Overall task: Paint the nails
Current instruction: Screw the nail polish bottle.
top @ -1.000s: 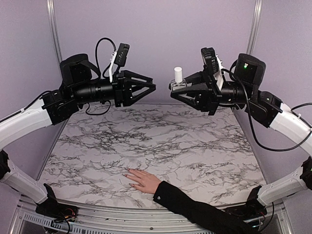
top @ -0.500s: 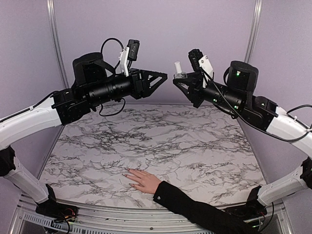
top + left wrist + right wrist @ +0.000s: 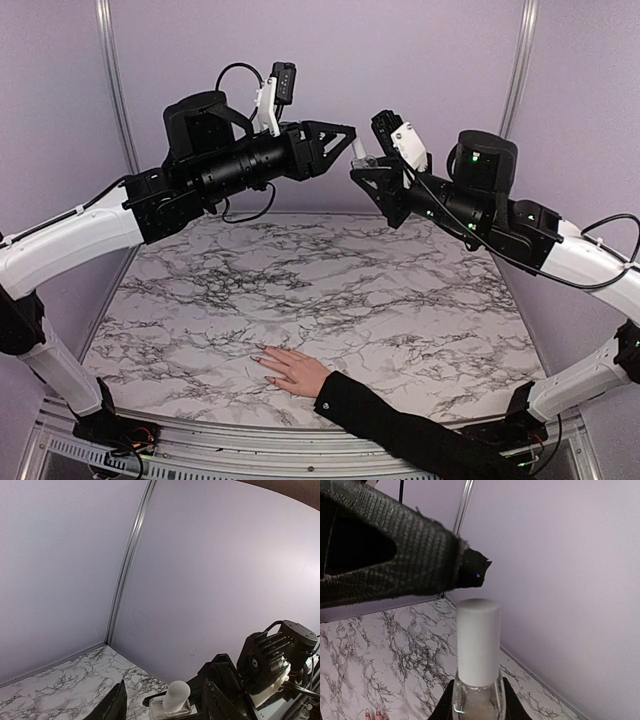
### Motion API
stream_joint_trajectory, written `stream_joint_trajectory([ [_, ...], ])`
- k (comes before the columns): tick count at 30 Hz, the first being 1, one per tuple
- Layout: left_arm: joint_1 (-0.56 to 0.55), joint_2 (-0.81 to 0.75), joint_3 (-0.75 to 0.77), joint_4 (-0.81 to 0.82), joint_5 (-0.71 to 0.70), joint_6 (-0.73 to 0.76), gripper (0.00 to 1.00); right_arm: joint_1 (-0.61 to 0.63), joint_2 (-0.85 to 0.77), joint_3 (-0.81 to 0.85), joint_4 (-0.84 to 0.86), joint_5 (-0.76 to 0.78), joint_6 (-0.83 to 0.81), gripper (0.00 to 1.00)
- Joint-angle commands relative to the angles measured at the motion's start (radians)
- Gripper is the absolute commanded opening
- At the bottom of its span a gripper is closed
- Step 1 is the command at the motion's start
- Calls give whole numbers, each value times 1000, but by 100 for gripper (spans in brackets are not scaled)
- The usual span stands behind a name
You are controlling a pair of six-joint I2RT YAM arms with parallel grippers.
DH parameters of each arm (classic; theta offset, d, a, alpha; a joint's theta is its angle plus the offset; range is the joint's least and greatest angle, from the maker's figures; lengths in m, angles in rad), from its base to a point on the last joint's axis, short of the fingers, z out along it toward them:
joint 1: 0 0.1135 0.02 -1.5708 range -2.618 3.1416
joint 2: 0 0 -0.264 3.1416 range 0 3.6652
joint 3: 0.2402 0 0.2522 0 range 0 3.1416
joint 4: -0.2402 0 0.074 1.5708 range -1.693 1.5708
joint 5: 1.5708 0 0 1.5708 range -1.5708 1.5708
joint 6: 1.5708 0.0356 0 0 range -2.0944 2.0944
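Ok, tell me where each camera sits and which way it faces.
Top external: above and behind the arm bases, facing the back wall over the marble table; shows both arms, left hand, right hand, plus a person's hand.
Left wrist: on the left arm, facing the right arm; own fingers at the bottom, bottle between.
Right wrist: on the right arm, facing wall and table; own fingers grip the bottle, left hand overhead.
Shared: both wrist views show the bottle.
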Motion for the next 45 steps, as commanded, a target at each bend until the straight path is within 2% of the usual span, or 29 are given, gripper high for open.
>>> stream_joint_trajectory([
  [1, -5, 29, 39, 35, -4, -5, 51, 17, 8, 12, -6, 20, -15, 0],
  [7, -5, 56, 49, 35, 33, -17, 45, 19, 14, 22, -8, 14, -21, 0],
  [10, -5, 59, 43, 37, 52, -16, 38, 19, 15, 25, -11, 13, -23, 0],
  [12, -5, 57, 34, 37, 67, -13, 32, 19, 15, 29, -13, 11, -23, 0],
  [16, -5, 42, 6, 40, 104, -4, 12, 19, 7, 31, -8, -12, -25, 0],
  [21, -6, 33, -23, 45, 197, 7, 0, 12, 0, 52, -1, -95, -9, 0],
  [22, -6, 28, -33, 48, 216, 9, 0, 8, 0, 62, -1, -107, -3, 0],
  [28, -1, -1, -114, 66, 353, 52, 0, -35, -8, 121, 14, -423, 49, 0],
  [33, 33, -9, -153, 65, 577, 72, 1, -72, -22, 145, 56, -732, 89, 0],
  [36, 52, -14, -176, 63, 718, 91, 5, -77, -30, 149, 86, -882, 107, 0],
  [39, 63, -13, -171, 21, 821, 117, 8, -77, -24, 163, 122, -993, 138, 0],
  [42, 64, 11, -120, -109, 904, 189, 9, -77, -16, 173, 149, -1065, 179, 0],
  [45, 66, 11, -105, -147, 938, 217, 9, -75, -14, 177, 178, -1105, 213, 0],
])
